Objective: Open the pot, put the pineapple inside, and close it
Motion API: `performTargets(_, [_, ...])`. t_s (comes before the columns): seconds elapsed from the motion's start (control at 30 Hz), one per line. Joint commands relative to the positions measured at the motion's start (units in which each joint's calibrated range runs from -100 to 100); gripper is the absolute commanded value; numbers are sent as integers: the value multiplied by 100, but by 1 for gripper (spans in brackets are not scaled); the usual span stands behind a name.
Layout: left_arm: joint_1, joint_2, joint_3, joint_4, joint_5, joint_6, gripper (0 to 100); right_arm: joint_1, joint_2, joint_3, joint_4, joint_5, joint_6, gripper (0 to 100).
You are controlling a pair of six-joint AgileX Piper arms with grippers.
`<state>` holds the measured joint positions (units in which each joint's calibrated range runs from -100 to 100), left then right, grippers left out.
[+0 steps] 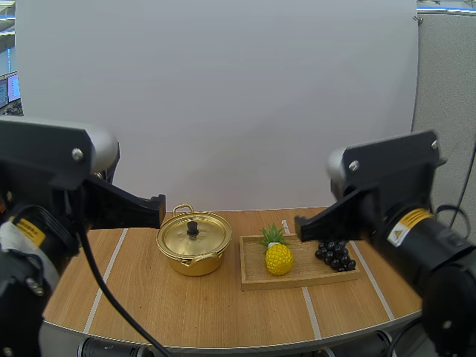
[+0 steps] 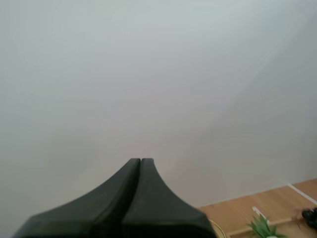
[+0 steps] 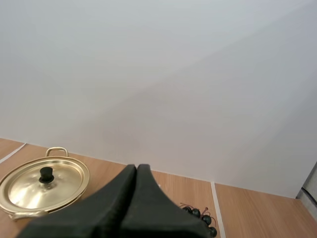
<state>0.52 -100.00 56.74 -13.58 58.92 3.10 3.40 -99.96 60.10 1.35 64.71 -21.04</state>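
Note:
A gold pot (image 1: 193,244) stands on the wooden table with its lid (image 1: 193,234) on, black knob (image 1: 193,227) on top. To its right a yellow pineapple (image 1: 278,255) with a green crown lies on a wooden tray (image 1: 256,280). My left gripper (image 1: 158,211) hangs shut, raised above and left of the pot. My right gripper (image 1: 299,225) hangs shut over the tray. In the left wrist view the left gripper (image 2: 140,160) is one dark wedge, the pineapple's leaves (image 2: 262,226) beyond it. In the right wrist view the right gripper (image 3: 136,166) is shut, the pot (image 3: 43,183) beyond it.
A bunch of dark grapes (image 1: 335,254) lies on the tray's right end, also seen near my right gripper as grapes (image 3: 200,216). White tape lines (image 1: 106,277) cross the table. A white wall stands behind the table. Bare tabletop lies in front of the pot.

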Motion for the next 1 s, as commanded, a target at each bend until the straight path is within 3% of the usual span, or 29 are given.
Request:
performTargets(0.0, [11,0,-596,-21,1310,-41,0,-27,-4,-551,-36,1172,17,0])
performTargets(0.17, [11,0,-881,-21,1908,-41,0,-27,-4,-1109,23,2300,17,0])
performTargets(0.43, [11,289,-881,-79,2511,-41,0,-27,350,-1184,38,3495,17,0])
performTargets(0.97, [11,2792,-881,-625,2084,186,0,-27,2164,-1184,38,3430,138,0])
